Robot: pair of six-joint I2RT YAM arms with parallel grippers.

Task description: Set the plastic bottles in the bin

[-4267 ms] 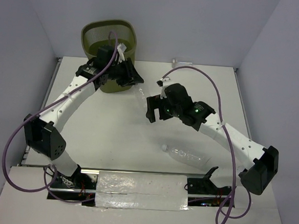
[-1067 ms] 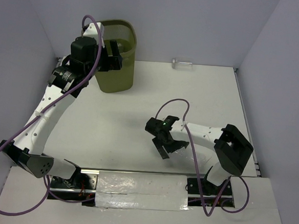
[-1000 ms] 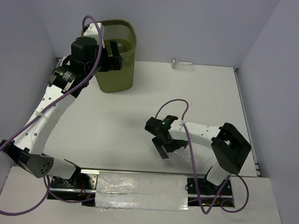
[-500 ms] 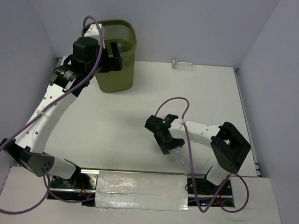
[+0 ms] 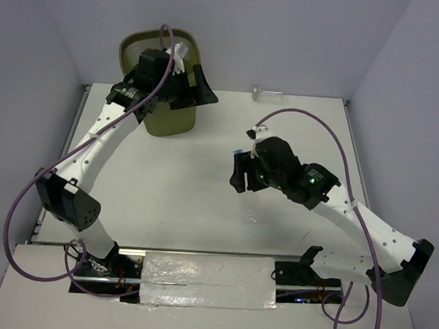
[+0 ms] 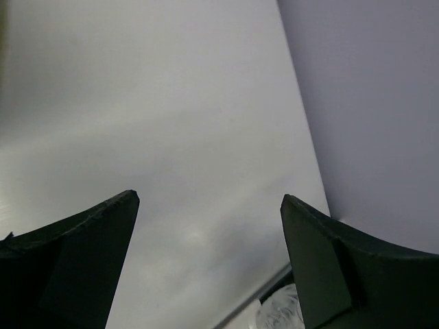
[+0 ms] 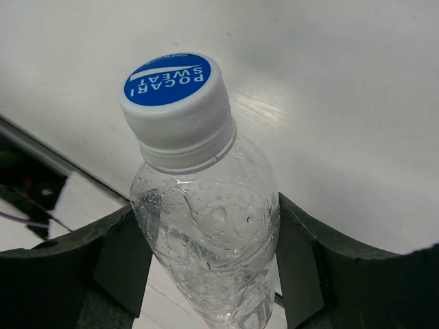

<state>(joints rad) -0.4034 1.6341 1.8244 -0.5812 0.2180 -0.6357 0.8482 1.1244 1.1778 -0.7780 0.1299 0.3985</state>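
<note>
- One white table (image 5: pixel 166 176) fills the overhead view; its near edge lies under the arm bases and a foil-wrapped strip (image 5: pixel 207 280).
- One bin (image 5: pixel 137 42), olive mesh, stands at the far left of the table by the back wall. The left arm covers its near wall and much of its mouth, so I cannot tell what is inside.
- Left gripper (image 5: pixel 198 95) hangs at the bin's near right corner; its height over the rim is unclear. In the wrist view its fingers (image 6: pixel 82 233) stand wide apart with only bare table and wall between them.
- Right gripper (image 5: pixel 243 177) is raised over mid-table, right of centre, fingers (image 7: pixel 302 274) pressed against both sides of a bottle's shoulder.
- Held bottle (image 7: pixel 206 253): clear, with droplets inside. From overhead only a faint glint of it (image 5: pixel 252 208) shows below the gripper, and its lower end is hard to trace.
- Second bottle (image 5: pixel 268 93) lies on the table at the far wall, well apart from the bin; small and washed out.
- Cap (image 7: pixel 175 103) on the held bottle: white with a blue top, lettering partly legible.
- Clear ribbed scrap (image 6: pixel 278 312), cut off by the bottom edge of the left wrist view; too little shows to identify it.
</note>
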